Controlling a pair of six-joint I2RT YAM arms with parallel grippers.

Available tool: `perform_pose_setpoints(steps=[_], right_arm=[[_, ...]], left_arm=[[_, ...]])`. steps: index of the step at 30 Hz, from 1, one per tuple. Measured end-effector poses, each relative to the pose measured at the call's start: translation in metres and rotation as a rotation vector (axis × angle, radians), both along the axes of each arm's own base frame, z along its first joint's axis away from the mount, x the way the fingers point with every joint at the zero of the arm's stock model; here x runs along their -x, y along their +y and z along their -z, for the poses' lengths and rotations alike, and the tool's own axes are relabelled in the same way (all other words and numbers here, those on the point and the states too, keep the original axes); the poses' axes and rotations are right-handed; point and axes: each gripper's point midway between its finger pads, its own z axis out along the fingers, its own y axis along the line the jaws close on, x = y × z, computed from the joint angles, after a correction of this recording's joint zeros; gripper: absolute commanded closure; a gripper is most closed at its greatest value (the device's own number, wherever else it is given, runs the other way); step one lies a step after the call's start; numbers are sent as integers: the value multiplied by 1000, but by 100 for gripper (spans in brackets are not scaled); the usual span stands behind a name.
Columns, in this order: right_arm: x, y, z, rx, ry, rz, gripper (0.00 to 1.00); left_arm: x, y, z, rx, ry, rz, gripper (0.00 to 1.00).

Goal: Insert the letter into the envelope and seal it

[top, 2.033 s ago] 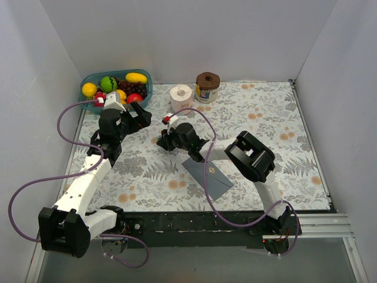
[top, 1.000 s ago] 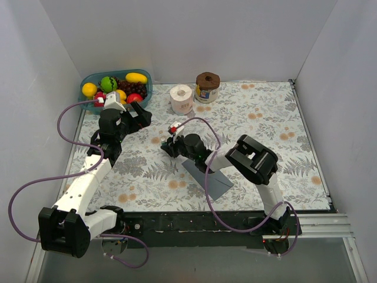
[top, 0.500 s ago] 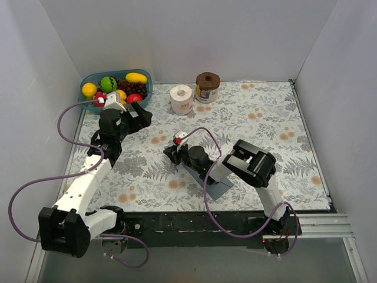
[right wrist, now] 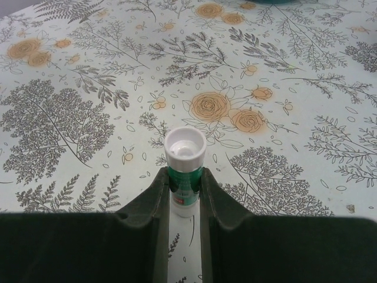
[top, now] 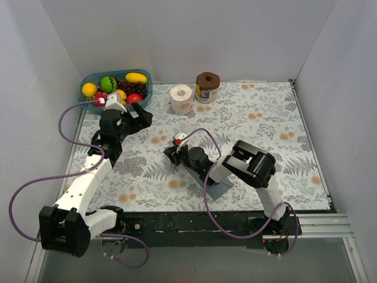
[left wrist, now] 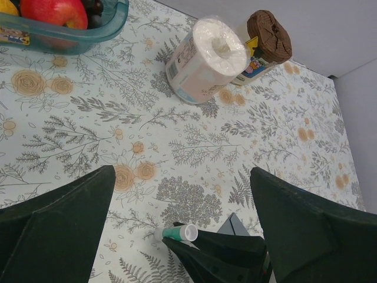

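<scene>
The dark grey envelope [top: 217,184] lies flat on the flowered tablecloth near the front centre, partly under my right arm; one pointed corner of the envelope [left wrist: 232,224] shows in the left wrist view. My right gripper [top: 171,155] sits low over the cloth just left of it, shut on a green glue stick [right wrist: 185,160] with a white cap that pokes out past the fingertips. The same glue stick [left wrist: 179,233] shows from the left wrist. My left gripper [top: 141,115] hangs open at the back left with nothing in it.
A teal fruit basket [top: 94,78] stands in the back left corner. A wrapped paper roll [top: 181,98] and a jar with a brown lid [top: 207,86] stand at the back centre. White walls close in the table on three sides.
My right gripper has carried the glue stick toward the front, lower over the cloth beside the envelope, and has barely moved for the last half second. The left arm has not moved.
</scene>
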Motion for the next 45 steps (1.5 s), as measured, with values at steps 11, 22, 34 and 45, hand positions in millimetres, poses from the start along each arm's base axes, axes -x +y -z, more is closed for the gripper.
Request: perform_pose_setpoints(steps=[11,22,34,45], right_arm=[[4,-4,6,55,-44,38,99],[1,-3,4,94,-62,62,99],[-27,-22,-106,146,-93,183,99],[-46,-172,-113,316,277,388,99]], left_arm=[[1,0,4,0,7,4,2],[0,2,4,-5,6,-12,2],[0,19,-13,-38,-44,-92,2],[3,19,-8,-35,-10,-95,2]])
